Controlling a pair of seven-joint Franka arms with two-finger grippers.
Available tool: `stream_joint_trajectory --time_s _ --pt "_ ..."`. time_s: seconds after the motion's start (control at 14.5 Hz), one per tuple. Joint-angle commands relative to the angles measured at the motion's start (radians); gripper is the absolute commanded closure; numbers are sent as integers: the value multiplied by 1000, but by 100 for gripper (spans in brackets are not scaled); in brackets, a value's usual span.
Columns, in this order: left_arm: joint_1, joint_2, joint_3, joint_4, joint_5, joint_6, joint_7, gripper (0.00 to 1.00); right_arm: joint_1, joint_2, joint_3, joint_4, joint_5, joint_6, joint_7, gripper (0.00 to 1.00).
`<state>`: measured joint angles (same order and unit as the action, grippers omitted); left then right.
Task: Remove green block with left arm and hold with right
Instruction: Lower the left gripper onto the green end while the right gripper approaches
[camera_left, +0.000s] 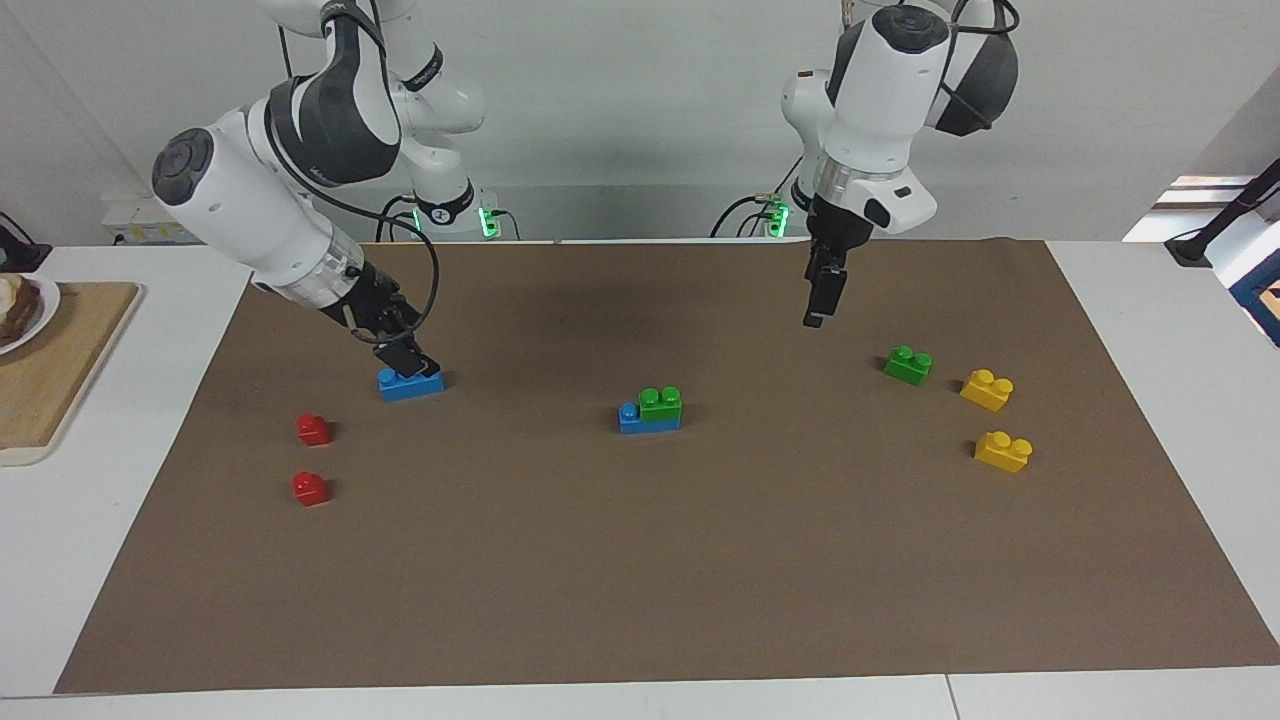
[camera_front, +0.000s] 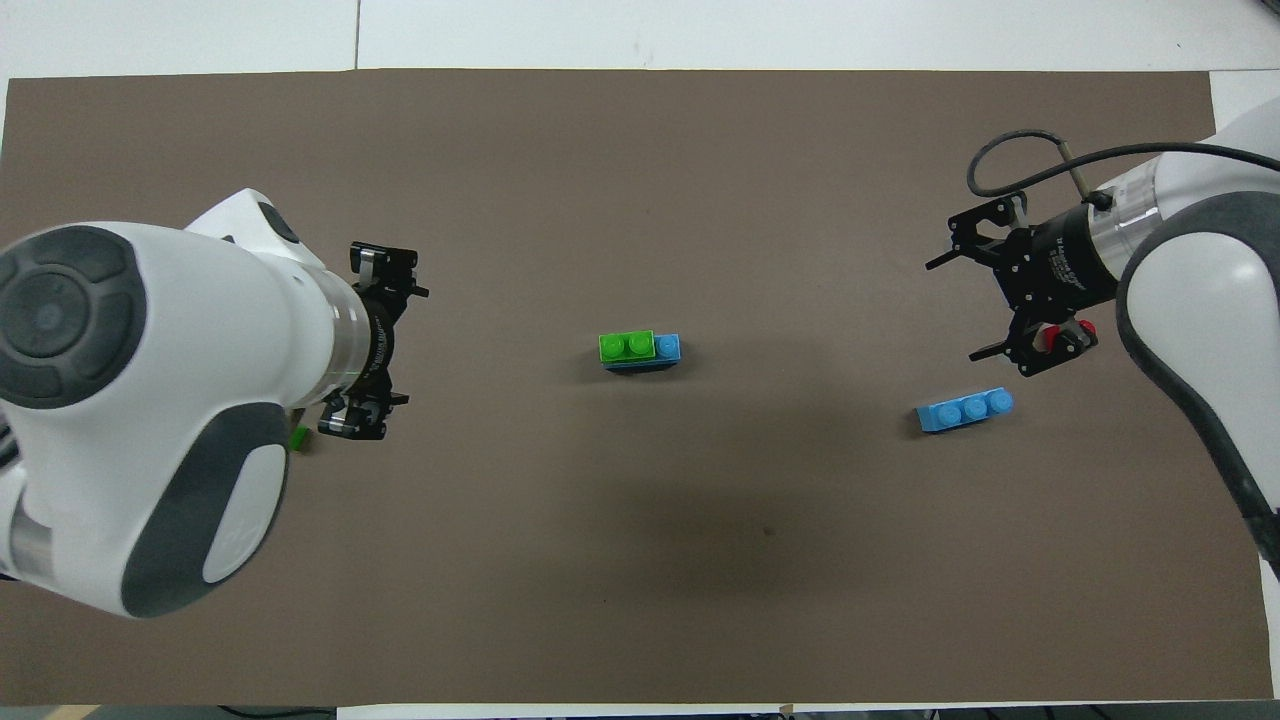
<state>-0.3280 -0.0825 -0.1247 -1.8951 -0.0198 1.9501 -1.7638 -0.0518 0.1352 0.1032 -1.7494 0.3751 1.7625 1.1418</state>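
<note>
A green block sits on one end of a blue brick in the middle of the brown mat; it also shows in the overhead view. A second green block lies alone toward the left arm's end; in the overhead view only its edge shows under the left arm. My left gripper hangs in the air over the mat between the two green blocks, touching nothing. My right gripper is high above the mat, off to the side of another blue brick toward the right arm's end.
Two yellow bricks lie near the lone green block. Two red blocks lie farther from the robots than the right gripper. A wooden board with a plate stands off the mat at the right arm's end.
</note>
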Motion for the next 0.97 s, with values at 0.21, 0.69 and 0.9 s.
stream_joint_trajectory --time_s 0.21,0.69,0.9 --pt "-98 125 17 13 -11 104 -270 0 72 58 1 -58 114 158 160 2" --pt "-149 296 19 116 1 148 -400 0 171 90 3 -142 194 330 257 2" --pt "-174 328 19 122 18 171 -451 0 210 86 3 -191 249 420 274 2"
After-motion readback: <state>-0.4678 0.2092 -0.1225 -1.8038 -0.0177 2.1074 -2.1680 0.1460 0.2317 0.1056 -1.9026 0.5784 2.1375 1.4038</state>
